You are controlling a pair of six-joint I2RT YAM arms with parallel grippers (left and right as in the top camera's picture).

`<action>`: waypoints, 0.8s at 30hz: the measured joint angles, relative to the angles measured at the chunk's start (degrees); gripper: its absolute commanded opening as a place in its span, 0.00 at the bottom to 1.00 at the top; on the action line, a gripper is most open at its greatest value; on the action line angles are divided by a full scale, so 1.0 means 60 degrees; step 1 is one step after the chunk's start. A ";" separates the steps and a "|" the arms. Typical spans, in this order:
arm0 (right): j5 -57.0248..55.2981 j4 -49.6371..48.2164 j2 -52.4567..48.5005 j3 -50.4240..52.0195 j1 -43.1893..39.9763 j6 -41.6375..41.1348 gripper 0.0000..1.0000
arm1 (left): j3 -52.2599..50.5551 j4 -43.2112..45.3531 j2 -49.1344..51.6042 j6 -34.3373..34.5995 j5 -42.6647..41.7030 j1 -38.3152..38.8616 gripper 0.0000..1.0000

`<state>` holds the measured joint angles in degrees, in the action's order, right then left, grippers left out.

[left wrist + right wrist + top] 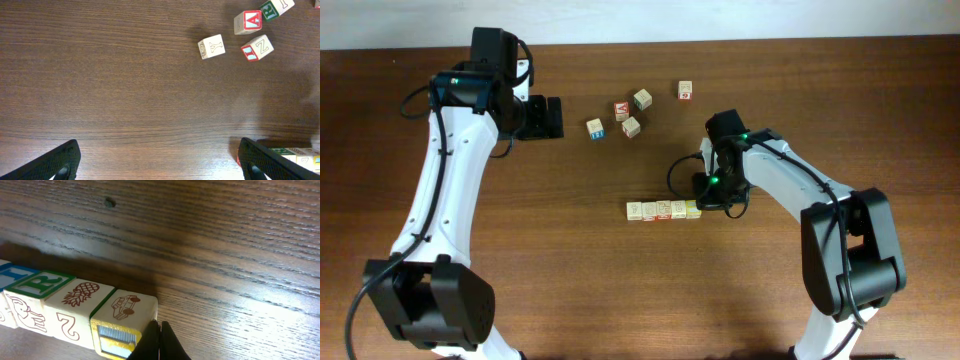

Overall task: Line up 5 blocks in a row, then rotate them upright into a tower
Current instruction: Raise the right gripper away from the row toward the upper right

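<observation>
Five small pale wooden cubes (663,210) sit in a straight row, side touching side, near the middle of the dark brown wooden table (620,300). The right gripper (160,341) is at the right end of the row. Its jaws are pressed tight together and hold nothing. Its tips are just beside the last cube (125,315), which has a yellow side and a little car on it. The left gripper (157,162) is well apart from the row, with its jaws wide apart and nothing between them. Other loose wooden cubes (631,127) lie scattered farther back.
</observation>
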<state>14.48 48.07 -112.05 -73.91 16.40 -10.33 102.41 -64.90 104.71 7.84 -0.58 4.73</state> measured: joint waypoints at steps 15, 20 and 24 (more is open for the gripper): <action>-0.0641 0.3180 0.0259 -0.3978 -0.0291 0.0058 0.04 | 0.0004 0.0004 0.0000 0.0000 0.0000 0.0000 0.99; -0.0692 0.3796 0.1497 -0.4204 -0.0291 0.0080 0.04 | 0.0004 0.0000 0.0000 0.0000 0.0004 0.0000 0.99; -0.1169 0.4601 0.3486 -0.4222 -0.0291 0.0033 0.04 | 0.0004 0.0000 0.0000 0.0000 0.0000 0.0000 0.99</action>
<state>7.46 75.68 -91.13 -99.24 14.66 -10.13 102.43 -64.90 104.71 7.84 -0.58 4.73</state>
